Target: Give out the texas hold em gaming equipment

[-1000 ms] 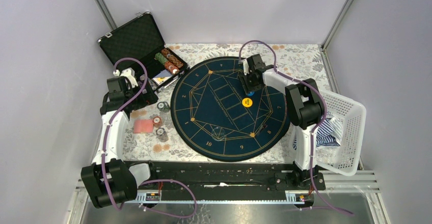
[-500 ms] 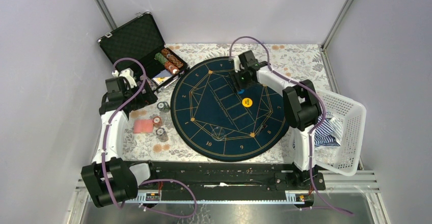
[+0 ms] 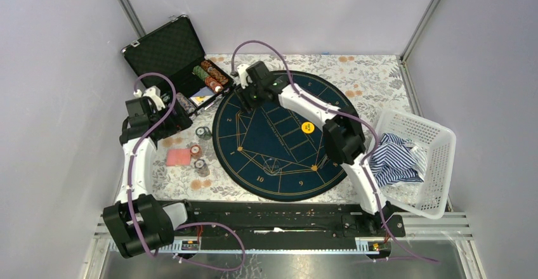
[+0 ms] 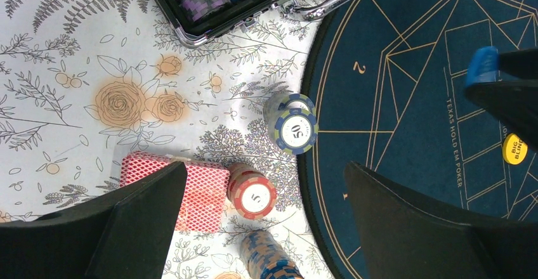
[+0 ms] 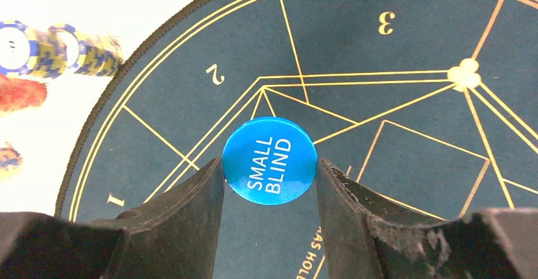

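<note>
Right arm (image 3: 304,104) shift: swung from the upper middle of the mat (image 3: 279,165) to near its upper-left edge since the earlier frame.
Left claw (image 4: 263,184): fingers apart, nothing held; poised over the items below, judged ready for a pick.
Red-backed cards (image 4: 203,187): laid flat on the counter (image 4: 76,51).
Chip stacks (image 4: 295,129): four, stood just beside the mat's left edge.
Right arm pose: stretched forward and leftward across the mat.
Right claw (image 5: 269,168): clamped on the small blind disc (image 5: 269,160) by its rim, face up, judged for flat placement near seat 2.
Big blind disc (image 3: 308,127): already laid on the mat.

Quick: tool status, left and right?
Left tool: open, holding nothing.
Right tool: closed on the blue SMALL BLIND button.
</note>
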You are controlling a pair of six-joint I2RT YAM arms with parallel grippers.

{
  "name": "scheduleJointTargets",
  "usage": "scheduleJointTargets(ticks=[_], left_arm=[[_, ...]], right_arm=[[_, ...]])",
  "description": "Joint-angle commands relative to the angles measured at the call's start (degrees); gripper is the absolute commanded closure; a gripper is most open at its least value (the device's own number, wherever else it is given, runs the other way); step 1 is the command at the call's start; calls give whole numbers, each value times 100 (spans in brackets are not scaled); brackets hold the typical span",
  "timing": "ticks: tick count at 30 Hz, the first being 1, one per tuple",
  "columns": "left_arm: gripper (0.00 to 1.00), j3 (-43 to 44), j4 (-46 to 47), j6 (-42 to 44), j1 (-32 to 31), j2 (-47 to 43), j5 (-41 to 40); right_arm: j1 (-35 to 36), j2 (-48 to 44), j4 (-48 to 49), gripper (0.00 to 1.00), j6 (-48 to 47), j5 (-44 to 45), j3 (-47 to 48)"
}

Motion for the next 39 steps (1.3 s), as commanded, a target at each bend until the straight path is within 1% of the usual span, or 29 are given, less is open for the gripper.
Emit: scheduleJointTargets(ticks=[1, 9, 19, 31, 33, 38, 39], left_arm=[[1, 33, 209, -70, 101, -62, 186], [1, 6, 250, -84, 184, -23, 274], [1, -3, 255, -93, 221, -12, 348], [1, -12, 256, -93, 256, -14, 397], [1, -12, 257, -91, 257, -9, 385], [1, -12, 255, -92, 270, -2, 389], [1, -12, 261, -93, 266, -4, 394]], right_arm=[[40, 501, -98, 51, 131, 68, 626], [127, 969, -112, 51, 92, 216, 1046], [295, 1084, -58, 49, 104, 330, 998], [459, 1275, -110, 46, -145, 792, 943], [476, 1292, -111, 44, -182, 853, 919], [491, 1299, -179, 32, -212, 837, 885], [489, 1284, -204, 28, -201, 805, 885]])
